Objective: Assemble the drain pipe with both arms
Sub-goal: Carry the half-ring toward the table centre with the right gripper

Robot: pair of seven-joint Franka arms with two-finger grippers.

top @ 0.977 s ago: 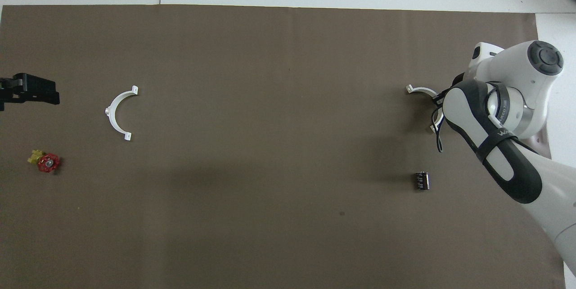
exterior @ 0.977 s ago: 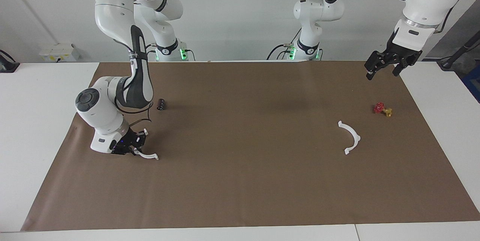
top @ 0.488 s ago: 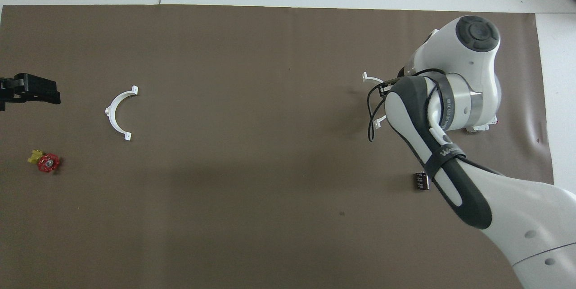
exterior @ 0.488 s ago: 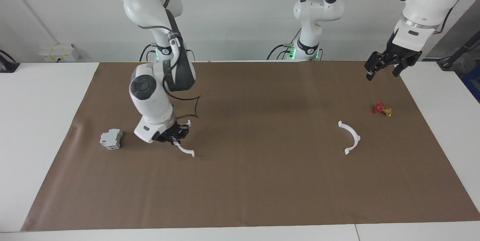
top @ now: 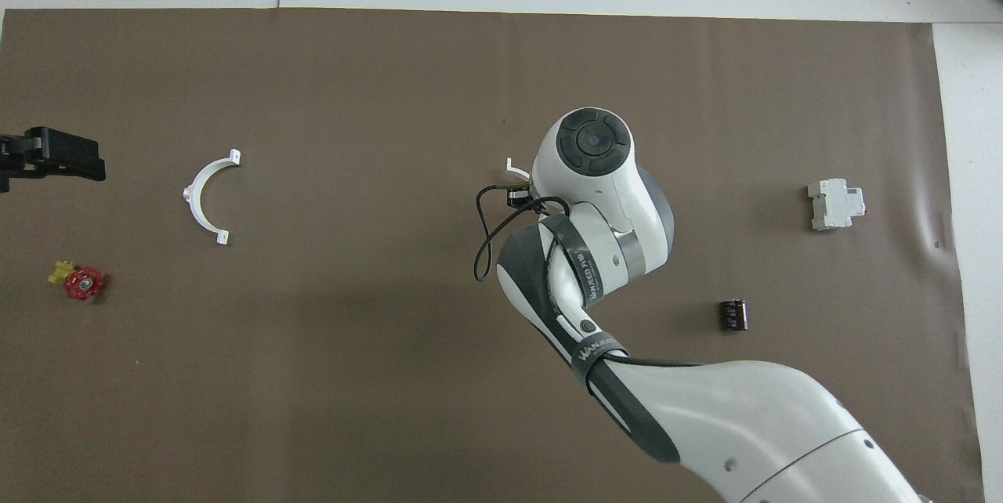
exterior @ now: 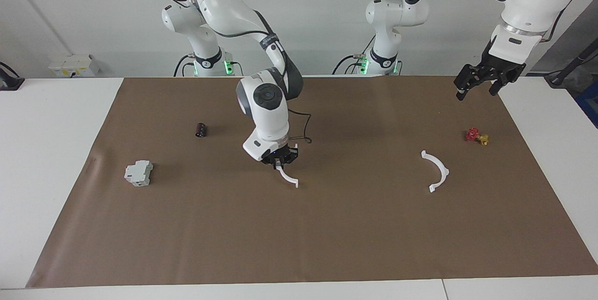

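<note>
Hidden in the overhead view under its own wrist and forearm: most of the right gripper (exterior: 280, 163), with only a black scrap and a loop of cable showing at the wrist's edge. Hidden there too: nearly all of the held half-ring (top: 514, 168), reduced to one white tab poking out beside the wrist. Shown plainly only in the facing view: fingertips pinched shut on the middle of that half-ring (exterior: 288, 177), both free ends sticking out over the middle of the brown mat (exterior: 327, 244), low above it; contact with the mat impossible to judge.

Cut off at the overhead view's edge: the left gripper (top: 55, 160), just a black block there. Seen whole in the facing view (exterior: 476, 86), raised over the mat's corner at the left arm's end, close to the robots, fingers spread apart, holding nothing, waiting.

Clear in both views: the second half-ring (exterior: 436, 171) (top: 208, 195), flat on the mat toward the left arm's end, well apart from the held one. Near it, nearer to the robots: a small red and yellow part (exterior: 476, 136), detail too fine to make out. Toward the right arm's end: a grey-white boxy block (exterior: 138, 173) and, nearer to the robots, a small black cylinder (exterior: 201, 129)
</note>
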